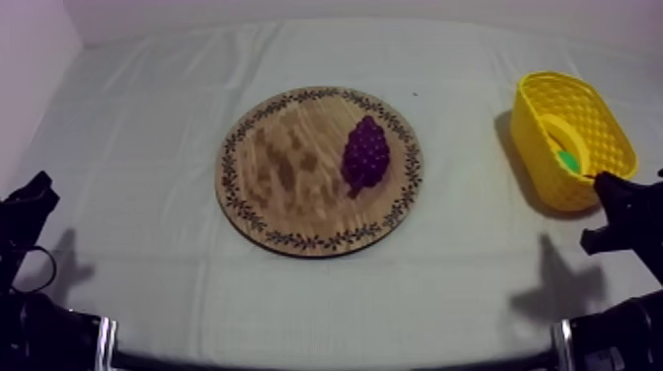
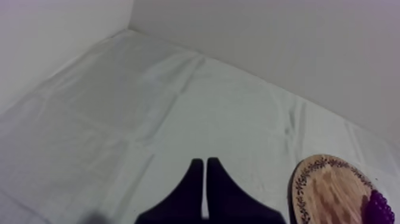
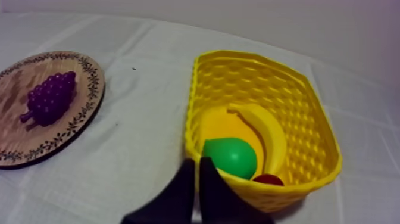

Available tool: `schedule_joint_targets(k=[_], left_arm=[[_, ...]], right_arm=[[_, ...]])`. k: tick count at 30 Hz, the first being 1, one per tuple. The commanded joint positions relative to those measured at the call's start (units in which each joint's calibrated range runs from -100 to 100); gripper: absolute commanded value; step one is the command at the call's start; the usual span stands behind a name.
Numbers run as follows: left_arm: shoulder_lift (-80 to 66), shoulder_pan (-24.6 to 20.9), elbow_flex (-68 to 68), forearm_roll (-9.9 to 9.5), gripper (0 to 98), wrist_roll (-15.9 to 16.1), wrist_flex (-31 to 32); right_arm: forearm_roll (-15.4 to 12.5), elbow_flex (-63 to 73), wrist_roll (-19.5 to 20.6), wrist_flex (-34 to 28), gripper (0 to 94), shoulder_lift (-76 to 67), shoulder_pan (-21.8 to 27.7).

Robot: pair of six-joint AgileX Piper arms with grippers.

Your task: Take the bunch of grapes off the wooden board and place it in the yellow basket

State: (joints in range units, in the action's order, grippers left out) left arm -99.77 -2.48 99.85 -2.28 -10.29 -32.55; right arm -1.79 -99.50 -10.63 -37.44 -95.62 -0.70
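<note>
Purple, knobbly plastic bunch of grapes (image 1: 365, 155) lies on the round wooden board with a patterned rim (image 1: 281, 163), on the board's three o'clock side as I look down from above, stem end pointing toward six o'clock and the berries inside the rim's pattern. That board rests flat near the middle of the grey-white cloth (image 1: 148, 118). Well apart from it, out toward three o'clock, stands the yellow lattice-walled plastic basket (image 1: 540, 118), upright. Inside the basket I can see a curved yellow toy banana (image 3: 265, 128) lying along the wall, a round green pear (image 3: 231, 156) beside it, and a small red fruit (image 3: 268, 179) touching the near wall. My right gripper (image 3: 196, 161) is clenched on nothing, its fingers pressed together into a narrow wedge just outside the basket's near wall, at about five o'clock of the basket from above. My left gripper (image 2: 205, 161) is likewise clenched on nothing over bare cloth, far out at nine o'clock of the board.
</note>
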Motion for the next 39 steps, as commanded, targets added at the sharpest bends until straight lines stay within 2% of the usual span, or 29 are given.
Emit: schedule_joint_targets(k=[1, 9, 15, 20, 22, 25, 28, 32, 39], left_arm=[[0.03, -0.01, 0.04, 0.01, 0.0, 0.01, -0.03], [0.03, -0.01, 0.04, 0.01, 0.0, 0.01, -0.03], [0.03, -0.01, 0.04, 0.01, 0.0, -0.01, -0.03], [0.03, -0.01, 0.04, 0.01, 0.0, -0.01, -0.03], [0.03, -0.01, 0.04, 0.01, 0.0, -0.01, -0.03], [0.03, -0.01, 0.04, 0.01, 0.0, -0.01, -0.03], [0.03, -0.01, 0.04, 0.01, 0.0, 0.0, -0.03], [0.03, -0.01, 0.04, 0.01, 0.0, 0.0, -0.03], [0.03, -0.01, 0.04, 0.01, 0.0, 0.01, -0.03]], right_arm=[[-0.04, -0.05, 0.0, -0.06, 0.4, -0.05, 0.01], [-0.07, -0.05, -0.17, -0.06, 0.4, -0.05, -0.42], [0.45, -0.11, -0.47, -1.19, 0.4, -0.13, -8.87], [1.27, 0.9, -2.6, -3.54, 0.3, -0.07, -13.12], [5.27, 2.2, 0.82, -4.61, 0.3, 0.77, -16.38], [12.46, 6.35, 9.04, -7.74, 0.4, 5.56, -22.44], [16.57, 12.79, 13.5, -11.36, 0.4, 12.78, -26.78], [18.01, 23.71, 16.05, -16.1, 0.4, 23.46, -28.91], [17.79, 45.75, 19.25, -28.2, 0.3, 41.52, -30.1]])
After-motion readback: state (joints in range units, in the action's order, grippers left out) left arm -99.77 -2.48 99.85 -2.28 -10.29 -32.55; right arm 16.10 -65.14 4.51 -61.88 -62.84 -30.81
